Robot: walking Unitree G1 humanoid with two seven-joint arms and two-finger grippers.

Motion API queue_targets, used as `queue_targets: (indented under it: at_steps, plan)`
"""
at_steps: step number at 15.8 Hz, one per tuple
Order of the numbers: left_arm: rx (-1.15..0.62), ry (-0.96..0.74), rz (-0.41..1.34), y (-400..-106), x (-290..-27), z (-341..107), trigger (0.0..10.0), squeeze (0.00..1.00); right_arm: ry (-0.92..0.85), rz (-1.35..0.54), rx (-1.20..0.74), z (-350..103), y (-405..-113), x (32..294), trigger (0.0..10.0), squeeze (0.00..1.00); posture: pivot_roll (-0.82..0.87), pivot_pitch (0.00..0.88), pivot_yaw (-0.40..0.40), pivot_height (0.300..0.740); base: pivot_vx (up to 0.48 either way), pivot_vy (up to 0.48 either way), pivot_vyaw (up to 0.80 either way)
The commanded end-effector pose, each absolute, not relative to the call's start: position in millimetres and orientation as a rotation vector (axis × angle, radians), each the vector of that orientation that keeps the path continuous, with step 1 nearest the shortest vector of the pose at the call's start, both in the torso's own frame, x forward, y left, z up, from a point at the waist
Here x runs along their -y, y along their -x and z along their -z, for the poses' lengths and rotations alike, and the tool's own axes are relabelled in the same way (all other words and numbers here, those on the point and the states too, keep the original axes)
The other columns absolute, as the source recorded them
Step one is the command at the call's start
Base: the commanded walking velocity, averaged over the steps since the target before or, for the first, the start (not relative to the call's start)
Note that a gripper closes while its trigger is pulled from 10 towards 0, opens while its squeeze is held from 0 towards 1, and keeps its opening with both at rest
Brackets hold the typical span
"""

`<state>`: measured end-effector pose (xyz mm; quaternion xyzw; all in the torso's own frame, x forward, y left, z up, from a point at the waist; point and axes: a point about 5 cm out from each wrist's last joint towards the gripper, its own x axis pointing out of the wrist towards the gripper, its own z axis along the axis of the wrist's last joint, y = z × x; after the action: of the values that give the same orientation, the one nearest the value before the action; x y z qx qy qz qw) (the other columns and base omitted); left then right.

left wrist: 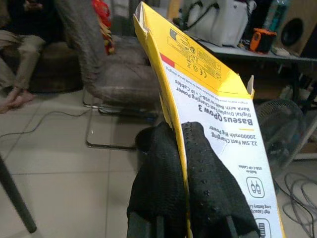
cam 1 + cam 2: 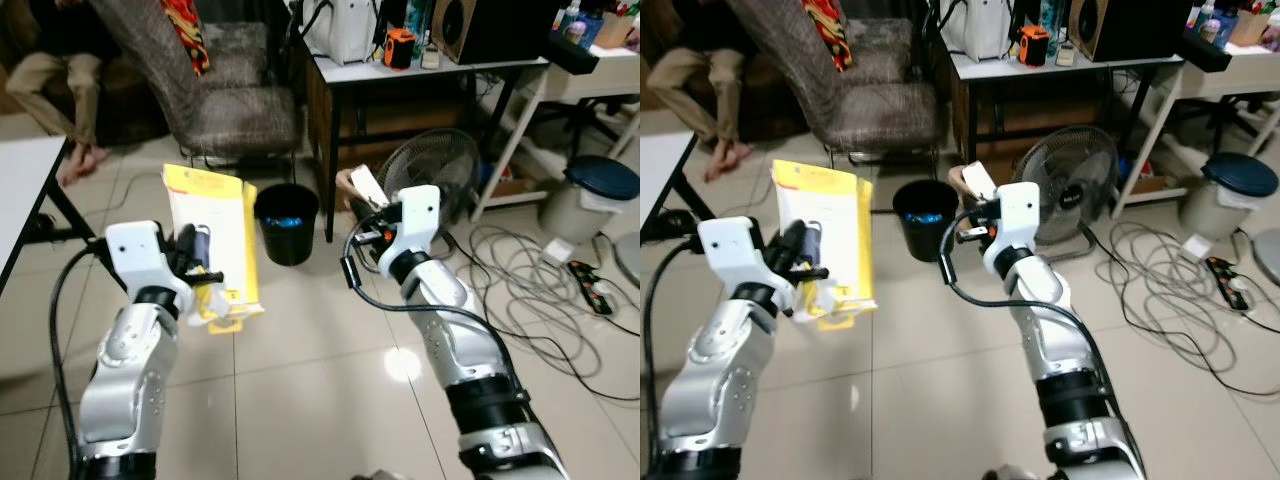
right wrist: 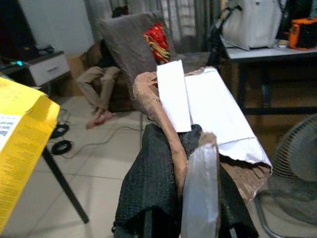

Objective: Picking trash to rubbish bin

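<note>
Left claw (image 1: pixel 185 163) around yellow box (image 1: pixel 213 104).

One yellow box (image 2: pixel 212 245), one torn brown parcel (image 3: pixel 208 124), one black bin (image 2: pixel 286 222), one chair (image 2: pixel 215 75), one floor fan (image 2: pixel 437 170), one seated person (image 2: pixel 60 85).

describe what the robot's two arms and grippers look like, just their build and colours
Both arms are silver metal segments with black joint bands. Each wrist carries a white boxy housing, and a black cable loops alongside each forearm. The left gripper and right gripper each have two long black fingers with a dotted, textured surface. The right wrist shows a small orange-red detail.
</note>
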<state>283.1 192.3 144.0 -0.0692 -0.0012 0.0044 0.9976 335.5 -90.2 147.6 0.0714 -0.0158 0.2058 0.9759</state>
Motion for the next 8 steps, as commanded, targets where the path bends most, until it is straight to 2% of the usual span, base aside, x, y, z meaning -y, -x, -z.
queue_targets:
  at_steps: [1,8]
  plan:
    - [-0.005,0.133,-0.008,-282.8,-194.7,-143.5,10.0,0.00,-0.147,-0.411,0.049,-151.0,-335.2,89.2,10.0,0.00,-0.01,0.115,0.008,0.740,0.480,0.000,0.00]
    - [-0.015,0.137,-0.005,-280.7,-193.6,-141.3,10.0,0.00,-0.148,-0.416,0.038,-148.3,-333.2,89.7,10.0,0.00,-0.01,0.123,0.009,0.740,0.480,0.000,0.00]
